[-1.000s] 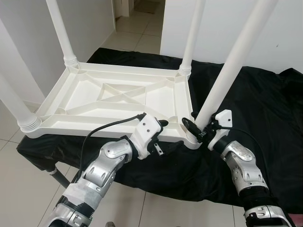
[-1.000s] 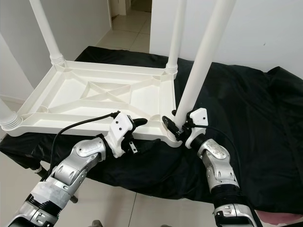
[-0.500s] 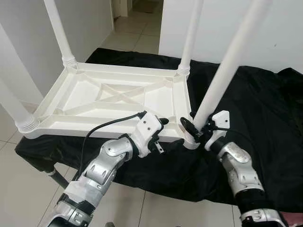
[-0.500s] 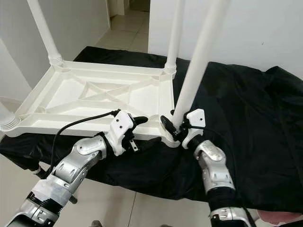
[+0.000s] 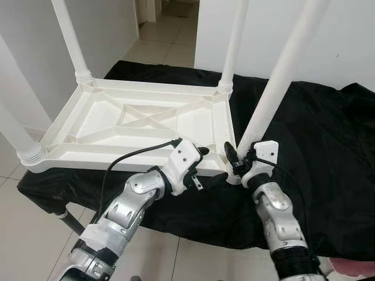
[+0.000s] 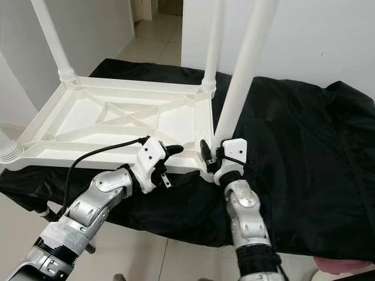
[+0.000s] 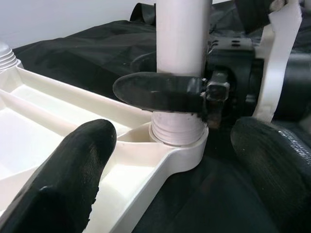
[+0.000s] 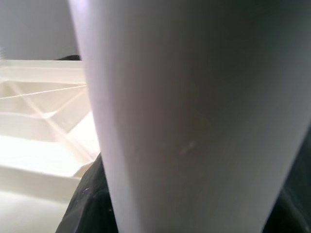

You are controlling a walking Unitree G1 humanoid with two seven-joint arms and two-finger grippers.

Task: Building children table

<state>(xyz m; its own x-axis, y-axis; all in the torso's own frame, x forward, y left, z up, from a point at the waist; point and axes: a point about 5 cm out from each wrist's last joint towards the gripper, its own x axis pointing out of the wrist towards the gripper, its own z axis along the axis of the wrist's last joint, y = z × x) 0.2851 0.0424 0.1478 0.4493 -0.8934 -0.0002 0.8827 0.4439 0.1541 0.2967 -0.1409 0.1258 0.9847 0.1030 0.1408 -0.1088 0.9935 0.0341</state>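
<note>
A white plastic table top [image 5: 146,88] lies upside down on a black cloth, with its legs standing up from the corners. My right gripper [image 5: 237,161] is shut on the near right leg [image 5: 275,76] just above its socket. One of its fingers [image 7: 160,92] crosses the front of that leg [image 7: 182,39], and the leg's white tube [image 8: 194,111] sits very close in the right wrist view. My left gripper [image 5: 200,168] is open at the table top's near rim beside that corner, one finger [image 7: 73,170] over the inner side and the other outside it.
The black cloth [image 5: 328,146] covers a low stand and hangs over its front. Other legs rise at the far left [image 5: 67,35], far right [image 5: 234,41] and near left [image 5: 14,132]. Tiled floor [image 5: 17,222] lies left; a doorway [image 5: 170,23] opens behind.
My right forearm has swung to the left, nearer the table's corner, while the gripper keeps its hold on the leg, which now stands a little more upright. The left gripper has stayed put.
</note>
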